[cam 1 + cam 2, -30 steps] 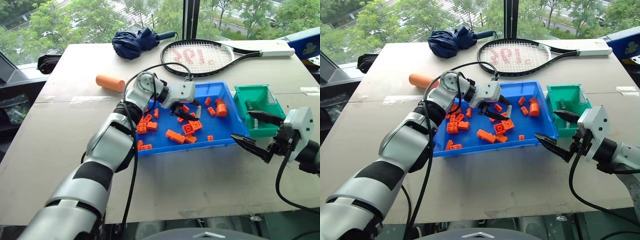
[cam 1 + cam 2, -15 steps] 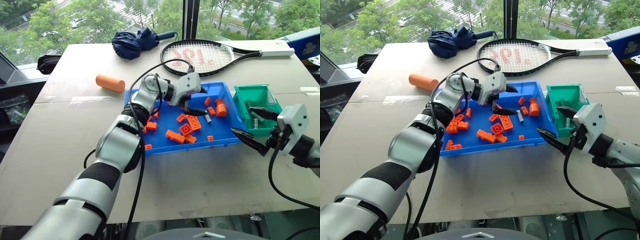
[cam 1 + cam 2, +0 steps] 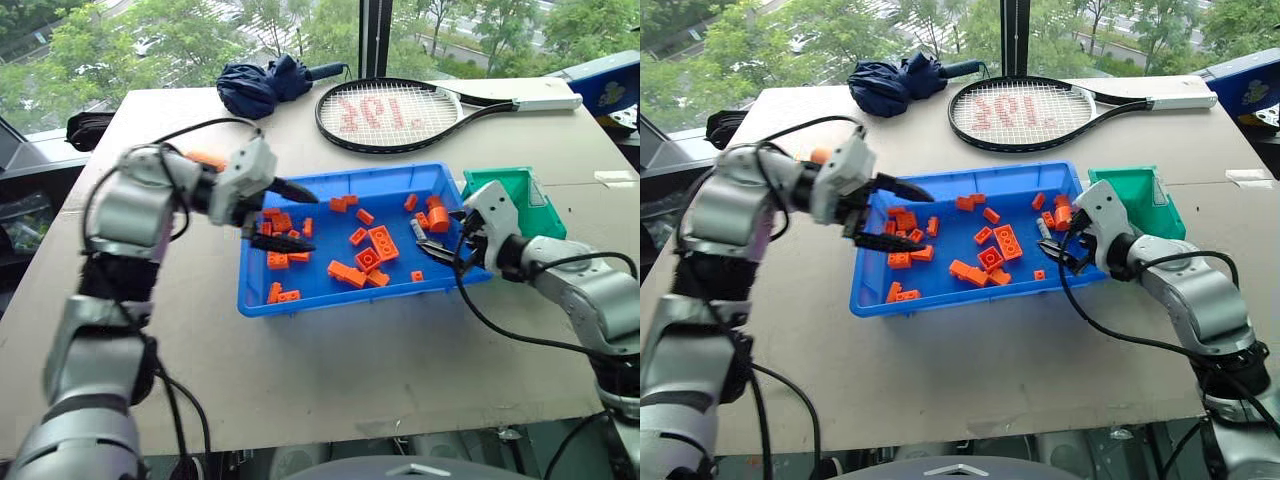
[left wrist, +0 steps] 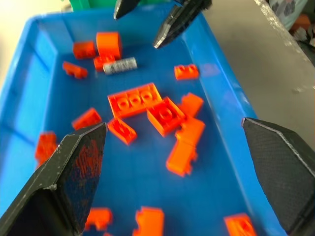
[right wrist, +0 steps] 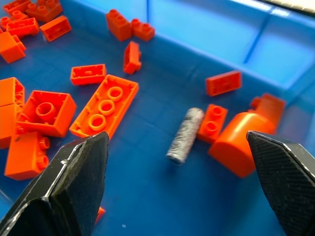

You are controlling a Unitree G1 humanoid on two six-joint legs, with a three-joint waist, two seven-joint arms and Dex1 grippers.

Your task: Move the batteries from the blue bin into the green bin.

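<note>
One silver-grey battery [image 5: 185, 135] lies on the floor of the blue bin [image 3: 340, 303] near its right end, beside a short orange cylinder [image 3: 438, 218]. My right gripper [image 3: 438, 235] hangs open just over that end, its fingers spread to either side of the battery [image 3: 417, 230] without touching it. The green bin [image 3: 540, 205] stands against the blue bin's right side, partly hidden by my right hand. My left gripper [image 3: 300, 217] is open and empty over the blue bin's left end, pointing along the bin towards the battery [image 4: 120, 65].
Several orange bricks [image 3: 383, 243] lie scattered across the blue bin. A tennis racket [image 3: 400, 112] and a folded dark blue umbrella [image 3: 265, 85] lie at the back of the table. An orange roll [image 3: 205, 158] peeks out behind my left hand.
My left gripper has opened and drawn back from the bin's middle to its left end, leaving a battery loose near the right end. The right gripper has moved in over that end.
</note>
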